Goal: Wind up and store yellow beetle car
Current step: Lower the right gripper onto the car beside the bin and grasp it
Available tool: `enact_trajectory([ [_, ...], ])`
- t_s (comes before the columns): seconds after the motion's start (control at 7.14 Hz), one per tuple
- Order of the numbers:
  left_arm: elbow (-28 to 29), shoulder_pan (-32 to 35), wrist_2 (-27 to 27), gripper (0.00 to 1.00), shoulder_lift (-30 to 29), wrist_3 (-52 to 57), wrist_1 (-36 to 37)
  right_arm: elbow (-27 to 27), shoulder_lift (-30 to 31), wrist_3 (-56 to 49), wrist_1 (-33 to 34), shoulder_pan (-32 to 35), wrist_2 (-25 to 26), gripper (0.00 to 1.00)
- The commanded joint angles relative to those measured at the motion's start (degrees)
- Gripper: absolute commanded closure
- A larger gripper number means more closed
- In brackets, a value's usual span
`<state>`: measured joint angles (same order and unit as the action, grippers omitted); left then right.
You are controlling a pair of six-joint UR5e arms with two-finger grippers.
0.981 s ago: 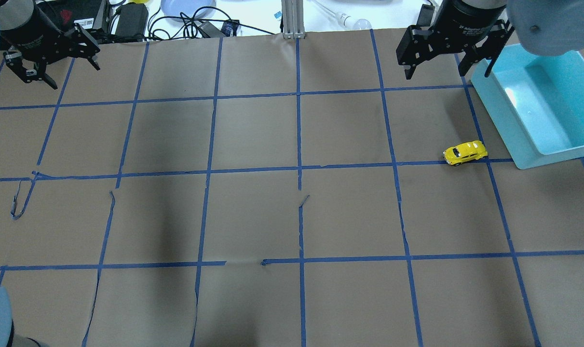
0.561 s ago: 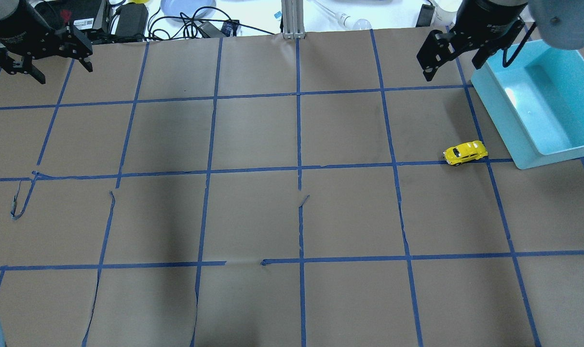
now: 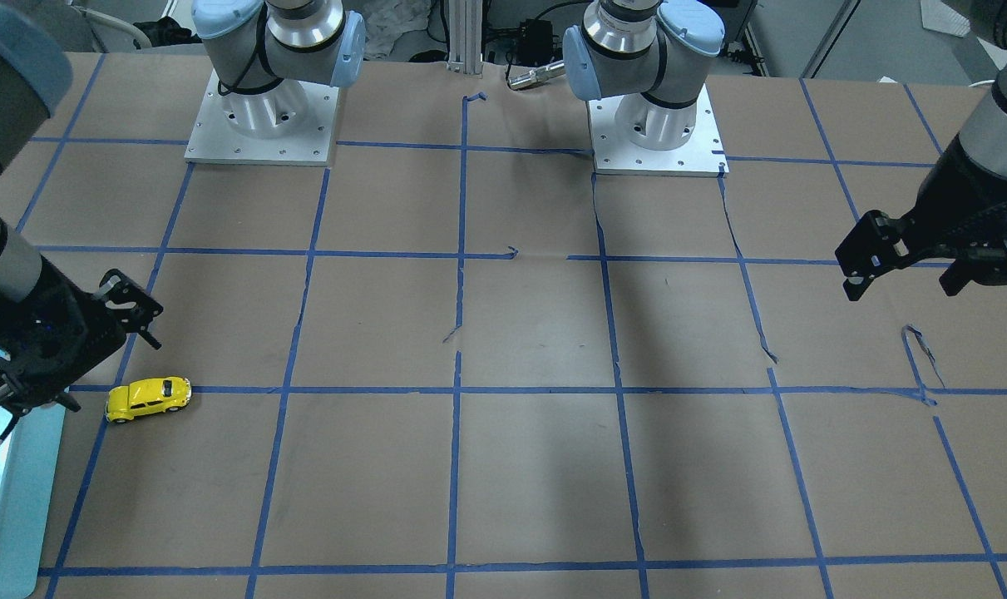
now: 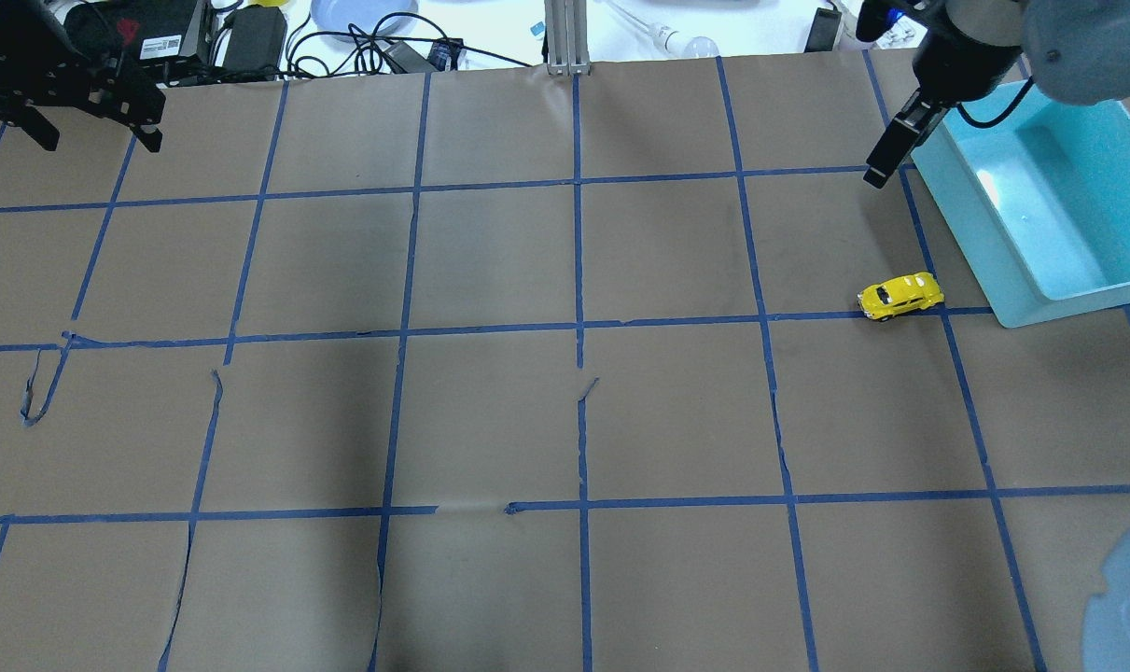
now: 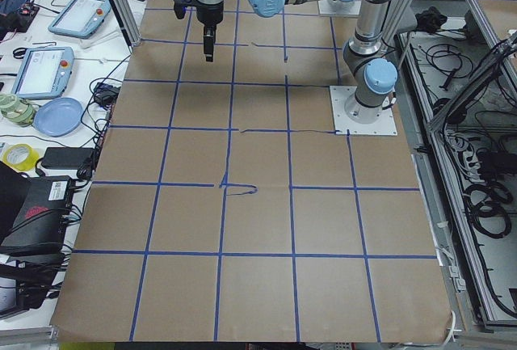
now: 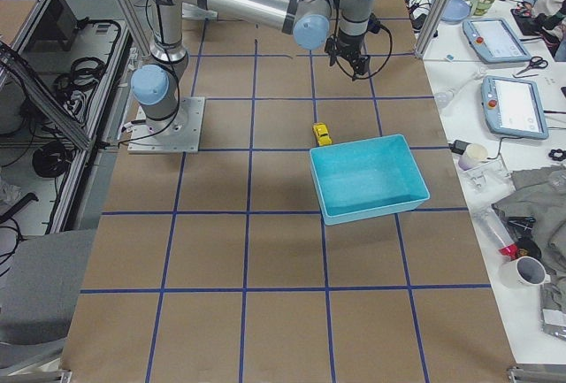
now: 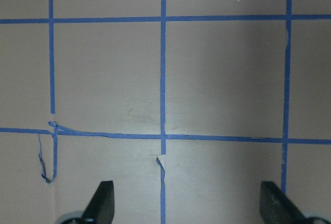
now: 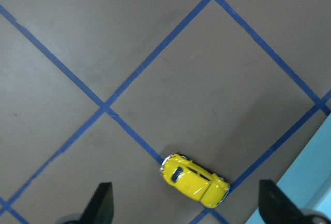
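The yellow beetle car stands on the brown paper, on a blue tape line just left of the teal bin's near corner. It also shows in the front view and the right wrist view. My right gripper is open and empty, high above the table, behind the car near the bin's far corner. In the overhead view only one of its fingers shows. My left gripper is open and empty at the far left corner, over bare paper.
The teal bin lies empty at the far right, its long side angled. Cables, power bricks and a blue plate lie beyond the table's far edge. Torn tape ends curl up from the paper. The arm bases stand at the robot's side.
The right gripper has turned and moved right, toward the bin's far corner. The left gripper has moved further left and back. The car has not moved.
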<state>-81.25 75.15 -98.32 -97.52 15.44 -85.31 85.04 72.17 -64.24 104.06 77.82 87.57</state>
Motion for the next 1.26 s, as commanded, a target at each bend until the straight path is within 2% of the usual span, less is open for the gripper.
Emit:
enact_trajectory([
  [0.0, -3.1, 0.7, -5.1, 0.0, 1.5, 0.5, -2.2, 2.0, -2.8, -26.8, 1.7, -4.3, 0.4, 0.0],
  [0.14, -3.3, 1.7, -3.6, 0.0, 2.0, 0.6, -2.2, 6.3, -2.4, -39.0, 3.1, -6.4, -0.4, 0.0],
  [0.42, -3.6, 6.9, -2.3, 0.0, 2.6, 0.5, -3.5, 17.4, -2.2, -43.0, 16.5, -8.5, 0.1, 0.0],
  [0.56, -4.5, 7.8, -1.8, 0.0, 2.5, 0.2, -5.2, 20.4, -2.3, -47.2, 23.1, -8.4, 0.1, 0.0],
  [0.7, -6.7, 8.5, -1.3, 0.0, 2.4, -0.3, -4.4, 20.9, -3.2, -49.3, 23.9, -8.3, -0.5, 0.0],
  [0.98, -7.9, 10.8, 5.7, 0.0, 2.7, -3.1, 3.2, 21.0, -5.1, -52.6, 23.9, -8.2, -0.6, 0.0],
  [1.12, -7.5, 11.1, 5.6, 0.0, 3.7, -3.7, 2.5, 21.0, -5.9, -52.9, 24.3, -8.2, -0.6, 0.0],
])
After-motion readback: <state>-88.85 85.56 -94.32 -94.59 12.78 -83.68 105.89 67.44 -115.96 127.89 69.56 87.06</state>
